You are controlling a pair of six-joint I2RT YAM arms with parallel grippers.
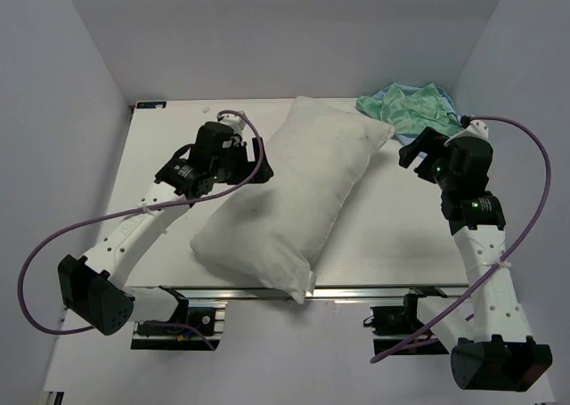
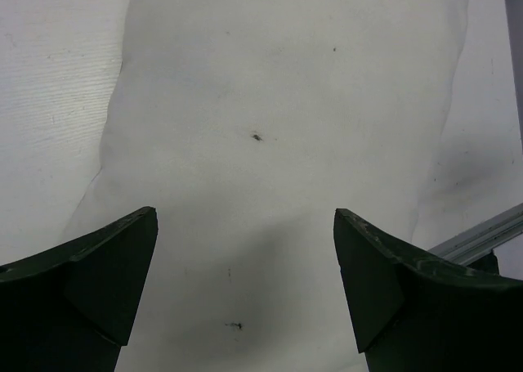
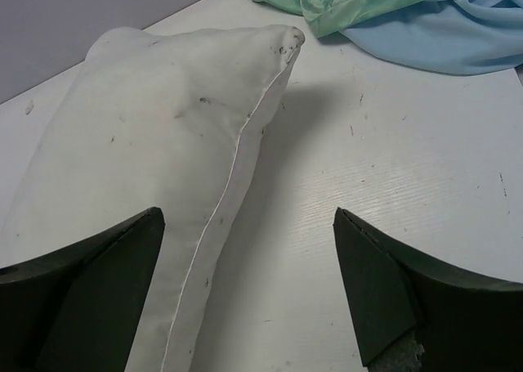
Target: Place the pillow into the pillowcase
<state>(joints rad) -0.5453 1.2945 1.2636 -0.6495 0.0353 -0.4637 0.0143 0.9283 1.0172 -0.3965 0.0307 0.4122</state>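
The plump white pillow (image 1: 294, 196) lies diagonally across the middle of the table, its near corner over the front edge. The teal and light-blue pillowcase (image 1: 411, 105) sits crumpled at the back right corner. My left gripper (image 1: 254, 165) is at the pillow's left side, open, its jaws wide apart above the pillow's fabric (image 2: 270, 135). My right gripper (image 1: 411, 151) hovers open just right of the pillow's far corner (image 3: 163, 143), the pillow's seam edge below the gap. The pillowcase (image 3: 392, 12) lies beyond it. Neither gripper holds anything.
White walls close in the table (image 1: 401, 236) on the left, back and right. An aluminium rail (image 1: 374, 291) runs along the table's front edge. Purple cables loop from both arms.
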